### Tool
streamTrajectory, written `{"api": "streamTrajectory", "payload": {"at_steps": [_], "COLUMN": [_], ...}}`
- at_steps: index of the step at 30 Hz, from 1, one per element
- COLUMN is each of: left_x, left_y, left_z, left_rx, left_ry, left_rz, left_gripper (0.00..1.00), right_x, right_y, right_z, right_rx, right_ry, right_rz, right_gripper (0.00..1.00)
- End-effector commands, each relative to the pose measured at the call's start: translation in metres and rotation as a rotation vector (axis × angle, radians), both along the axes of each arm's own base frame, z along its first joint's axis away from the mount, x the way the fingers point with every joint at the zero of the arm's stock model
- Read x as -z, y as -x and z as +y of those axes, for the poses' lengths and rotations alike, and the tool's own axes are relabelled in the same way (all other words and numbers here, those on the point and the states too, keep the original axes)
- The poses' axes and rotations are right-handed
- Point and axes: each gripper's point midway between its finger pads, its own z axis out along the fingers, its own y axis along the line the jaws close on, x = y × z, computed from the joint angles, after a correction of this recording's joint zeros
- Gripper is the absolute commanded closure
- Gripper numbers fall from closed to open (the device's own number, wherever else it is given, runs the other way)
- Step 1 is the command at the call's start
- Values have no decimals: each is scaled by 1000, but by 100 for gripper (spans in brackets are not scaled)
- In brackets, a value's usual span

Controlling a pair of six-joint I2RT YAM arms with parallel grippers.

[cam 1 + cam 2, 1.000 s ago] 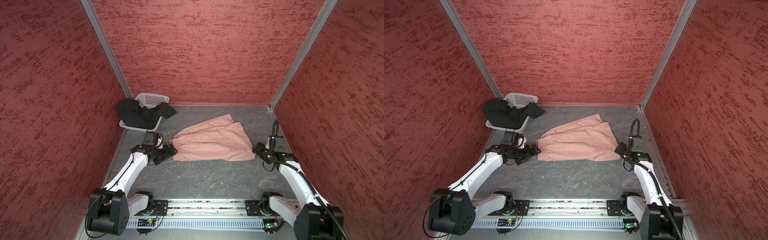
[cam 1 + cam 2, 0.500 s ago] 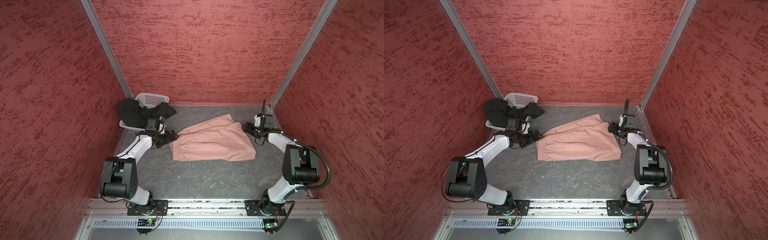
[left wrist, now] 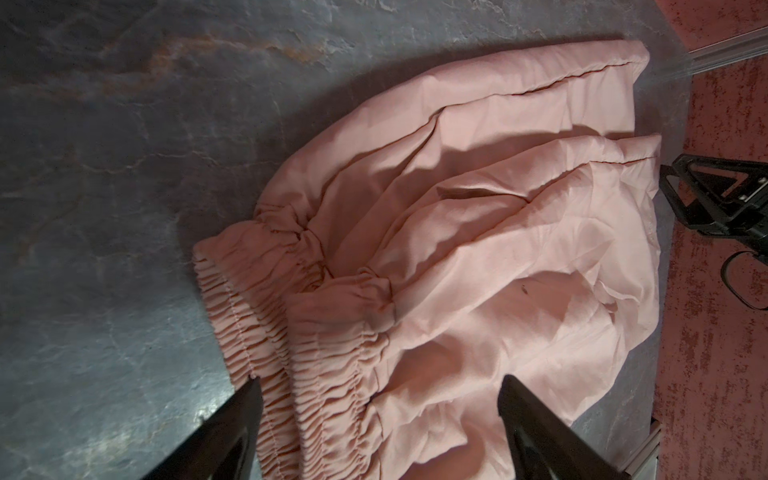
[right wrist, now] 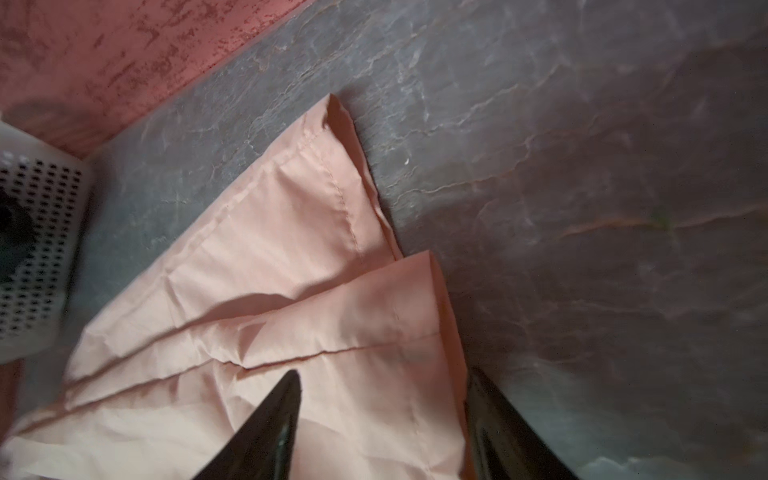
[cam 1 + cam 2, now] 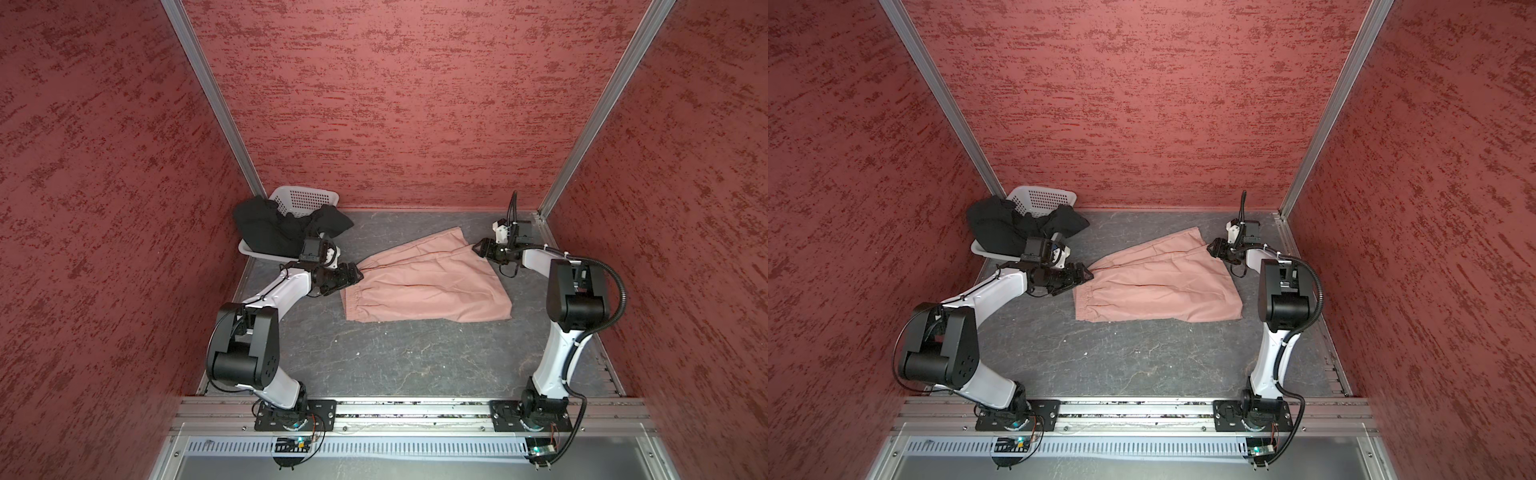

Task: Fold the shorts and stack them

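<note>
The left end effector [image 3: 379, 378] stands released, its two dark fingers spread wide on either side of the gathered waistband [image 3: 257, 332] of the pink shorts [image 5: 424, 286]. The elastic lies doubled between the tips, so the jaws seem set to take both layers in one bite. Nothing is clamped yet.

Across the garment, the right end effector [image 4: 384, 372] is also unclenched, though its fingers stand narrower. They bracket the stitched hem [image 4: 436, 311] of the upper leg, one tip over the cloth and the other just off its edge on the bench [image 5: 415, 361]. Whether the pads already touch fabric cannot be told.

Both arms reach low and far, one to each end of the same far edge. That pairing probably serves a lengthwise fold, with waistband and hem lifted together so the cloth stays taut and does not bunch.

The pink shorts lie spread mid-bench, waistband toward the left arm, legs fanned toward the right, with creases across the panels. They look unfolded or at most loosely half folded.

The black shorts [image 5: 270, 228] hang heaped over the rim of the white basket [image 5: 307, 197] in the far left corner, behind the left arm and untouched, so the stack is not yet begun.
</note>
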Motion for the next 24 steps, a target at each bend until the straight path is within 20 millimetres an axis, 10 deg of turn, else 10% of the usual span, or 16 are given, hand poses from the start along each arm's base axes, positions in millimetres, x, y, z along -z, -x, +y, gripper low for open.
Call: {"api": "streamTrajectory", "payload": {"at_steps": [1, 7, 14, 17, 21, 24], "left_x": [4, -3, -11, -10, -14, -24], "left_y": [9, 11, -5, -11, -14, -12], "left_z": [2, 3, -3, -6, -9, -8], "left_rx": [22, 5, 17, 28, 39, 39], "left_ry": [-16, 1, 34, 40, 53, 47], "left_rz": [36, 3, -54, -55, -57, -75], "left_gripper": [12, 12, 25, 40, 91, 100], "right_x": [-6, -29, -56, -71, -89, -101], "right_y": [-9, -12, -6, 1, 10, 16], "right_z": [7, 19, 16, 15, 16, 16], "right_rx": [-41, -53, -43, -47, -56, -56], "right_ry": [-30, -135, -105, -81, -67, -63], "right_rz": [-39, -96, -142, -168, -201, -220], "right_gripper": [54, 94, 100, 100, 100, 100]}}
